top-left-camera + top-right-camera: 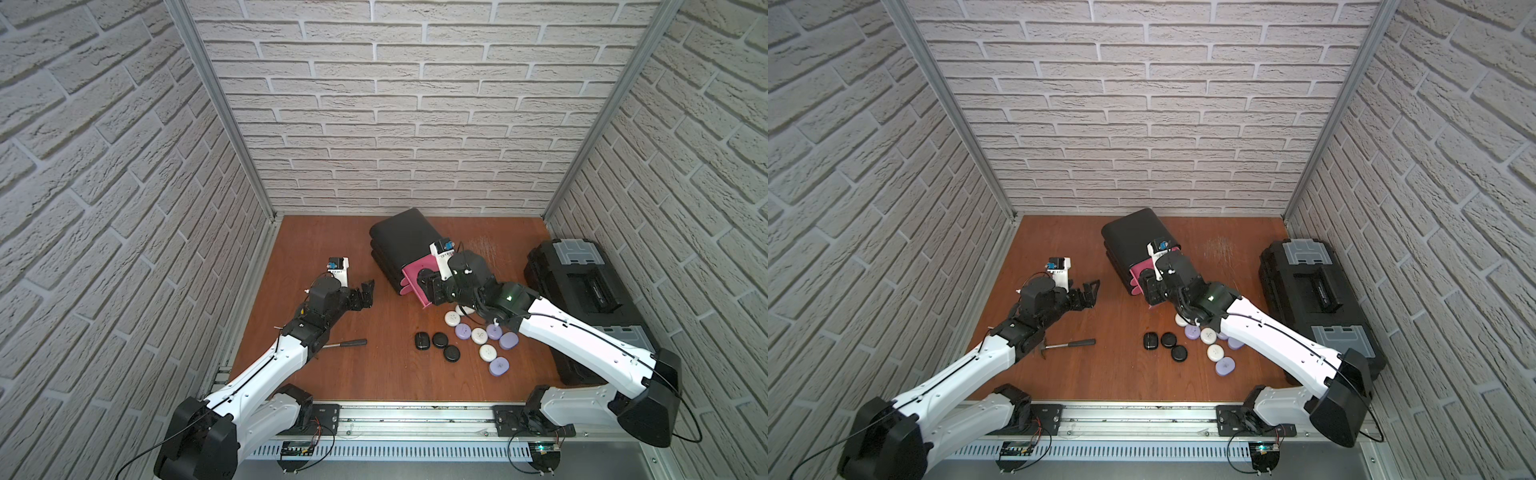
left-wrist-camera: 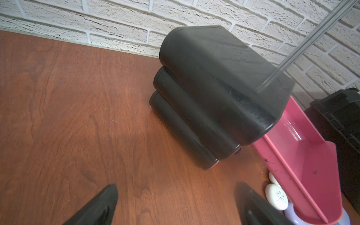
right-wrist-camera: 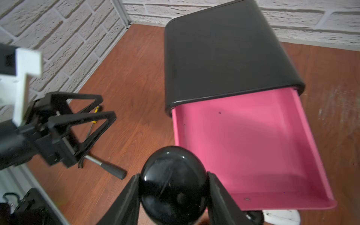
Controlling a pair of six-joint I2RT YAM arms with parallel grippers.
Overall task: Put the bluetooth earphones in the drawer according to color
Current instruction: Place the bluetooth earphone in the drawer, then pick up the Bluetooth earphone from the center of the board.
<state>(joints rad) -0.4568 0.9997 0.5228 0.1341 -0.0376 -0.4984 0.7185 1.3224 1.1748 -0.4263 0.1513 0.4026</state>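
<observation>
The left gripper point(image 1: 369, 291) hangs spread wide and empty above the table point(image 1: 332, 374), facing the side of the cabinet point(image 1: 399, 237) and well apart from it. Below its arm lies a hammer point(image 1: 351, 343), the head hidden and the handle untouched.

At centre, the cabinet's top drawer point(image 3: 243, 146) stands pulled well out. In the right wrist view its pink floor is bare. The right gripper point(image 1: 430, 286) is clamped on a round black earphone case, one jaw pressed to each side. The two lower drawers look shut, though their fronts are mostly hidden.

Just in front of the open drawer, the other eleven cases lie on the table. The three black cases point(image 1: 439, 340) form a close group of their own. Beside them, the four white cases point(image 1: 479, 335) and four lavender cases point(image 1: 499, 366) are mixed in a loose cluster under the right arm, and one white case is half hidden below the drawer front. At far right sits a closed toolbox point(image 1: 582, 291), which has no part in the job.

Judged from this, the sorting has barely begun: one drawer is open and no case is stowed. Every other case has to be picked up and placed by colour. The other two drawers probably have to be opened as well, and both jobs should fall to whichever gripper is free.
</observation>
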